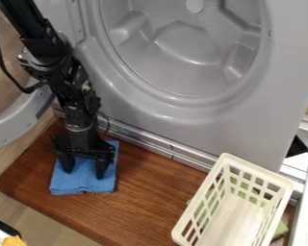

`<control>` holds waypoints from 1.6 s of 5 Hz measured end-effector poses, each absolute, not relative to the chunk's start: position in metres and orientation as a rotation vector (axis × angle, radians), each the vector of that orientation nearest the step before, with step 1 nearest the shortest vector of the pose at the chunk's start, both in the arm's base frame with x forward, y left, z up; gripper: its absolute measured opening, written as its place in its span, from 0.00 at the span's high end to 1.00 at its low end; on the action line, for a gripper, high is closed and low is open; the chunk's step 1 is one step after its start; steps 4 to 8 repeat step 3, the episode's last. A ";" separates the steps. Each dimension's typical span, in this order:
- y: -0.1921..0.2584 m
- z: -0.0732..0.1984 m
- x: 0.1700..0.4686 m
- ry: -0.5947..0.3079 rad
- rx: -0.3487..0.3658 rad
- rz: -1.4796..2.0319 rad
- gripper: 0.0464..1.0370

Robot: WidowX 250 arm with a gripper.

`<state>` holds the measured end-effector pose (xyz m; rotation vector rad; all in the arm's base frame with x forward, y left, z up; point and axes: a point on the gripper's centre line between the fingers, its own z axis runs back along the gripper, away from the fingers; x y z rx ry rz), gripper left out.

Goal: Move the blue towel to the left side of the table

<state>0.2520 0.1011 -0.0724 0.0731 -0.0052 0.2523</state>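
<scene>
Towel [84, 181] lies near the bench's [147, 197] left end; basket [259, 169] at the right end. End effector [84, 174] sits over the towel, fingers spread, nothing pinched. Should be light, soft, floppy, unbreakable. I'd pinch a thick bunch mid-towel: a corner grip would likely let it trail and unfold, a thin one slip.

Soft even light, pale highlights on grey machine [182, 117]
</scene>
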 end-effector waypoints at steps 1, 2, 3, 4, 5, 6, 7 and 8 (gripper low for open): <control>0.101 -0.060 0.255 -0.026 0.078 0.254 0.04; 0.096 -0.033 0.255 -0.066 0.090 0.238 0.04; 0.089 -0.018 0.253 -0.077 0.075 0.221 0.04; 0.089 -0.018 0.253 -0.077 0.075 0.221 0.04; 0.089 -0.018 0.253 -0.077 0.075 0.221 0.04; 0.089 -0.018 0.253 -0.077 0.075 0.221 0.04; 0.089 -0.018 0.253 -0.077 0.075 0.221 0.04; 0.089 -0.018 0.253 -0.077 0.075 0.221 0.04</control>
